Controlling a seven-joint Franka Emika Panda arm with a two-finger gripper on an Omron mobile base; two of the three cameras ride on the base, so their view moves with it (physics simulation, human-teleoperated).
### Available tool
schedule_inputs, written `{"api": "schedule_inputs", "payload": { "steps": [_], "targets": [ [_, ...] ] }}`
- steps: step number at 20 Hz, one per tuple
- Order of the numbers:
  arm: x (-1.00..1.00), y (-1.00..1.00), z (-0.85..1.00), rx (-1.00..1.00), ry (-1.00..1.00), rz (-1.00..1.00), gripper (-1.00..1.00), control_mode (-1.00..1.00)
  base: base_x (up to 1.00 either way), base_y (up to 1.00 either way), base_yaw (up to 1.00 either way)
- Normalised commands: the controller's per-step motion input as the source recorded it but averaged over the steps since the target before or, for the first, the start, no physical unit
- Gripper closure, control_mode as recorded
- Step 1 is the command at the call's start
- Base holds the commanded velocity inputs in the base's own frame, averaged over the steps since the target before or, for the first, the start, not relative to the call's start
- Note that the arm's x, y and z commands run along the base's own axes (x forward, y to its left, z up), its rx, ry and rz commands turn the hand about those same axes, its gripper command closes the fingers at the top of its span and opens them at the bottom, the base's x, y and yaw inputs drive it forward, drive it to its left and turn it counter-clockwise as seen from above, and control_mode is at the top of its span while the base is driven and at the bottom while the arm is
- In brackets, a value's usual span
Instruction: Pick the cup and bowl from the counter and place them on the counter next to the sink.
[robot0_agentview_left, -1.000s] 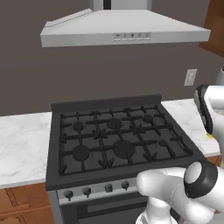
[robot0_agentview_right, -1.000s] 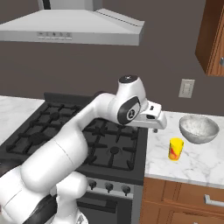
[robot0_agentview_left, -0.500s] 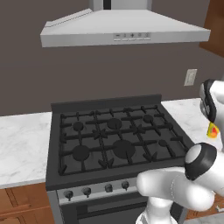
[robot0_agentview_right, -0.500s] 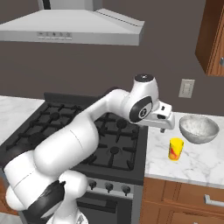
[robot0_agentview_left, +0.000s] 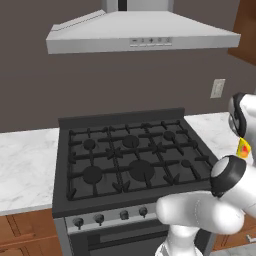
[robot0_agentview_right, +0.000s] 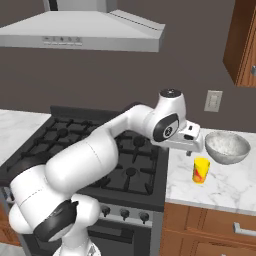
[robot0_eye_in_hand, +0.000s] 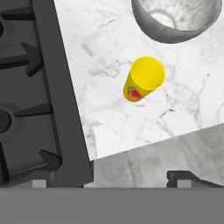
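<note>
A yellow cup (robot0_agentview_right: 201, 170) with a red mark stands upright on the white marble counter (robot0_agentview_right: 227, 187), just right of the stove. Behind it sits the pale grey bowl (robot0_agentview_right: 227, 147), empty. My gripper (robot0_agentview_right: 189, 151) hangs above the counter's left end, a little left of the cup and higher. It is open with nothing between its fingers. Looking down from the hand, the cup (robot0_eye_in_hand: 143, 79) lies ahead of the gripper (robot0_eye_in_hand: 111, 180), with the bowl (robot0_eye_in_hand: 175, 19) beyond it. From the left base view, a sliver of the cup (robot0_agentview_left: 244, 148) peeks past my arm. The sink is out of view.
The black gas stovetop (robot0_agentview_right: 115, 150) fills the space left of the cup, its edge (robot0_eye_in_hand: 65, 96) close to the hand. A range hood (robot0_agentview_right: 85, 35) hangs above. A wooden wall cabinet (robot0_agentview_right: 245, 45) and an outlet (robot0_agentview_right: 213, 100) are at the right.
The arm has swung right from over the stove's edge, bringing the hand down over the counter's left end, closer to the cup. The jaws stayed open.
</note>
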Motion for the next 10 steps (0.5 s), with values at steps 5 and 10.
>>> {"api": "schedule_inputs", "payload": {
  "steps": [5,10],
  "targets": [
    [0.06,-0.03,-0.39,0.03,0.0,0.0,-1.0,-1.0,0.0,0.0,0.0],
    [0.18,-0.06,-0.22,0.04,0.0,0.0,-1.0,-1.0,0.0,0.0,0.0]
  ]
}}
